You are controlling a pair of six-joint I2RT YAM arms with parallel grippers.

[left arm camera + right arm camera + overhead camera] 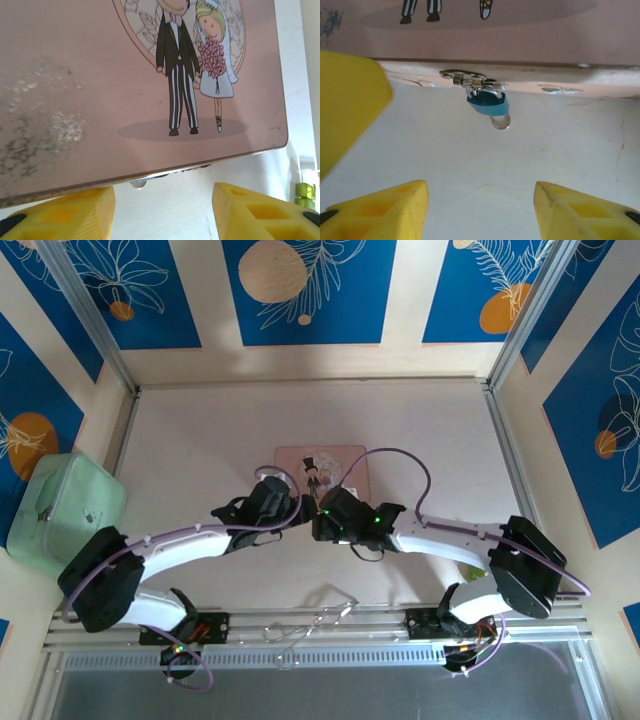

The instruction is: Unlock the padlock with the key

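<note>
The padlock (488,104), tiny with a blue body, hangs from a silvery hasp (465,77) on the front wall of a pink tin (300,462) with a cartoon couple on its lid (100,75). A small round silvery piece (500,121) sticks out of the padlock's underside and pokes out below the lid edge (138,184); I cannot tell whether it is the key. My left gripper (162,202) and right gripper (480,200) both hover just in front of the tin, side by side. Each is open with bare table between its yellow fingers. In the right wrist view, a left finger (345,100) shows at the left.
A mint-green case (60,510) sits outside the left frame post. A tangle of silvery wire (320,620) lies on the front rail between the arm bases. A small green object (470,568) rests by the right arm. The white table (200,440) extends behind the tin.
</note>
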